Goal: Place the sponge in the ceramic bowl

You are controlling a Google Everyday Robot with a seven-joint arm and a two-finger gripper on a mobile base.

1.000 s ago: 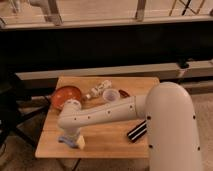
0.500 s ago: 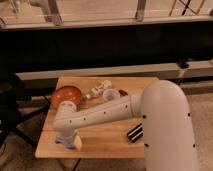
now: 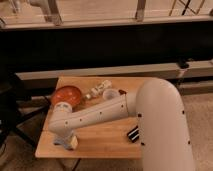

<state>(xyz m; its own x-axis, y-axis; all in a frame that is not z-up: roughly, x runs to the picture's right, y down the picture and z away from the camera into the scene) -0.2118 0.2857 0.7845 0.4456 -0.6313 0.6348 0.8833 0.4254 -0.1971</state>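
Observation:
The ceramic bowl (image 3: 66, 95) is orange-red and round, and it stands at the left rear of the wooden table (image 3: 107, 142). My white arm reaches from the right across the table. The gripper (image 3: 66, 141) is down at the table's front-left corner, a short way in front of the bowl. A pale-blue patch that looks like the sponge (image 3: 61, 142) shows right at the gripper, mostly hidden by it. I cannot tell whether the sponge is held.
A white bottle-like object (image 3: 98, 89) lies behind the arm near the table's middle rear, with a clear cup (image 3: 111, 94) beside it. A black bar with white stripes (image 3: 134, 134) lies at the front right, against my arm's large white link (image 3: 162, 125). A dark low wall runs behind the table.
The gripper has shifted slightly left along the table's front edge. The large white arm link has moved left and covers more of the table's right side.

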